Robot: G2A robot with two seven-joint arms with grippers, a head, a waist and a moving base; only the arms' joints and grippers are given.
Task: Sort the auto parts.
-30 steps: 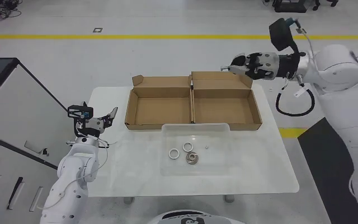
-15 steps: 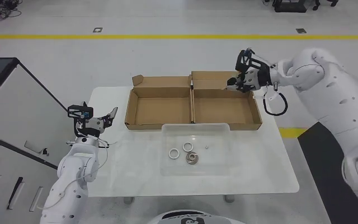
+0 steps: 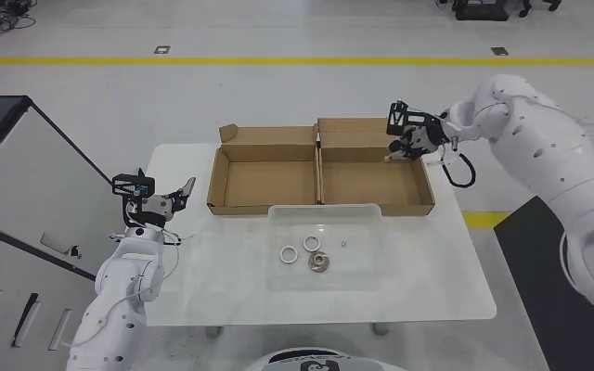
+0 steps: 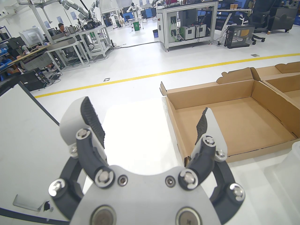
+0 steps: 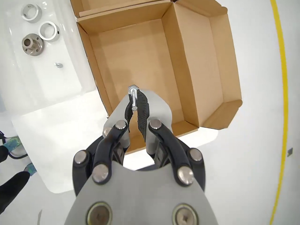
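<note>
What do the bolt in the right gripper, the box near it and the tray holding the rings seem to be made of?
Bolt: bright metal, likely plated steel; shiny threads and hex head.
Box: brown cardboard, probably corrugated, matte; creased flaps, layered edges.
Tray: seemingly clear plastic, glossy; the table shows through.

I work at a white table with rounded corners. Three things lie directly on it. On the side far from me are two open cardboard boxes, side by side and touching along one wall. The left box is toward my left arm and the right box toward my right arm. Both have their flaps folded open at the far side. Nearer to me is a clear plastic tray. Its far rim is just beside the near walls of both boxes, across the place where they meet.
</note>
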